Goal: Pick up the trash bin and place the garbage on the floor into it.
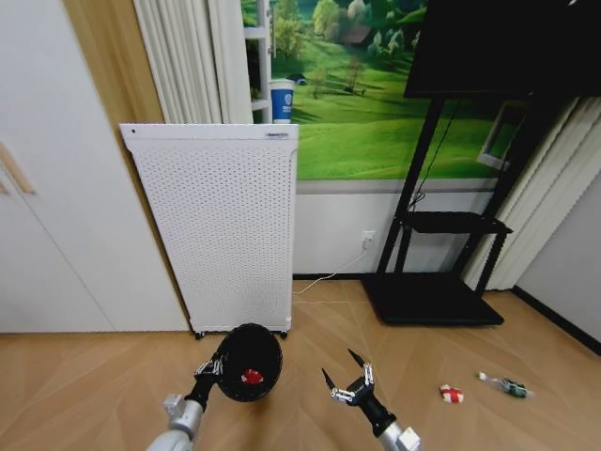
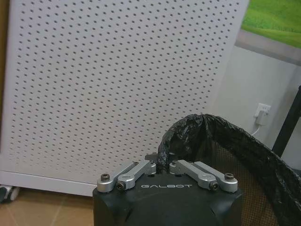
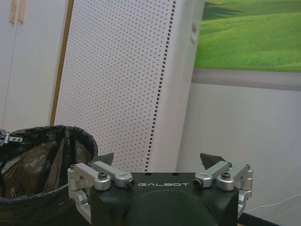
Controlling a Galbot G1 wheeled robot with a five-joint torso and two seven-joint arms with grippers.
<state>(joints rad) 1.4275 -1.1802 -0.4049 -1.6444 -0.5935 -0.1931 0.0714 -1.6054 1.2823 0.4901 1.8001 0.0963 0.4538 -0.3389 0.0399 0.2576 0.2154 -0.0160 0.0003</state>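
L pincer point(image 1: 218, 365) pinches the rim of the bin point(image 1: 252, 362), holding it tilted w/ its mouth toward the head cam, at 7 o'clock in head view, just in front of the white perforated appliance point(image 1: 221, 225). Red wad point(image 1: 252, 377) sits inside the bin. R pincer point(image 1: 346, 378) hangs beside it at 6 o'clock, fingers spread, nothing in them. On the floor point(image 1: 413, 348) at 4 o'clock: red-and-white wrapper point(image 1: 452, 394), then green-and-white bottle point(image 1: 505, 384) further right, both well apart from the bin. Black TV stand point(image 1: 432, 282) behind at 3 o'clock.
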